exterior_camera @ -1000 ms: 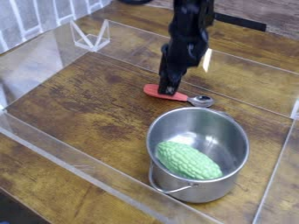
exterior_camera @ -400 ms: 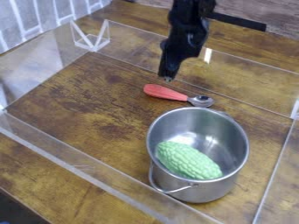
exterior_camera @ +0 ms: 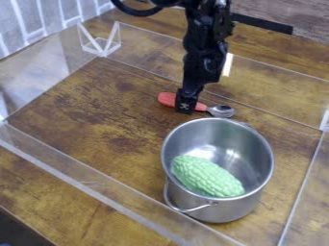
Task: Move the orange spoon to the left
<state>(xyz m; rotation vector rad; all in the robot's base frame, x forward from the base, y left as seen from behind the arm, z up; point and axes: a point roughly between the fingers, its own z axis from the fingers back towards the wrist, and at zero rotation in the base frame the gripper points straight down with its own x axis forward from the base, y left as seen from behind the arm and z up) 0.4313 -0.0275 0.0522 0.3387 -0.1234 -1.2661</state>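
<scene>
The orange spoon point(exterior_camera: 170, 99) lies on the wooden table, its red-orange handle pointing left and its silver bowl point(exterior_camera: 221, 111) to the right, just behind the steel pot. My gripper point(exterior_camera: 190, 99) hangs straight down from above, with its dark fingertips on the middle of the handle, hiding that part. The tip is too small and dark to show how the jaws stand or whether they hold the handle.
A steel pot point(exterior_camera: 252, 144) with a green bumpy vegetable point(exterior_camera: 207, 176) inside stands just in front of the spoon. Clear acrylic walls point(exterior_camera: 77, 163) fence the wooden table, and a small clear stand point(exterior_camera: 98, 38) sits at the back left.
The gripper rose off the spoon and then came back down onto the handle. The spoon lies where it was.
</scene>
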